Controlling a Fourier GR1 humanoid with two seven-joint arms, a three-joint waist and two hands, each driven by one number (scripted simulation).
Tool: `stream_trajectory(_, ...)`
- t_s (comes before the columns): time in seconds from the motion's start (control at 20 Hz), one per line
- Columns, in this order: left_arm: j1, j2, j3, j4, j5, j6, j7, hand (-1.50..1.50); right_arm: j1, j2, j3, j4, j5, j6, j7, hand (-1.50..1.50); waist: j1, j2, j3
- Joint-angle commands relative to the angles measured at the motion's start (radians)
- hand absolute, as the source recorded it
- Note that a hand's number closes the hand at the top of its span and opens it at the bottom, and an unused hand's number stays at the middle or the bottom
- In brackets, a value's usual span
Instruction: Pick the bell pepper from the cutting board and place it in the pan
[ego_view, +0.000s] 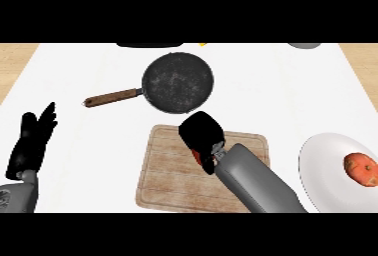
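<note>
Single head view, steeply downward onto the counter (88, 65), forearms entering from the lower edge.

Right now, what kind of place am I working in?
Most likely a kitchen counter: a dark round pan with a brown wooden handle, a rectangular wooden cutting board, and a white round plate sit on a white worktop.

One pan (179, 82), one cutting board (177, 175), one plate (325, 170), two hands.
</note>
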Motion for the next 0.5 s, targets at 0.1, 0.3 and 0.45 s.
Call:
stream_trajectory(0.1, 0.043, 0.008, 0.037, 0.01, 0.011, 0.017, -0.001, 0.0, 0.171, 0.011, -0.232, -0.006, -0.037, -0.102, 0.449, 1.5, -0.087, -0.02, 0.0)
stream_trajectory(0.3, 0.086, 0.016, 0.055, 0.008, 0.013, 0.024, -0.01, 0.0, 0.269, 0.011, -0.349, -0.066, -0.045, -0.254, 0.734, 1.5, -0.118, -0.039, -0.001)
stream_trajectory(0.45, 0.089, 0.02, 0.047, 0.01, 0.015, 0.004, -0.028, 0.0, 0.265, 0.011, -0.264, -0.21, 0.039, -0.396, 0.915, 1.5, -0.082, -0.041, -0.004)
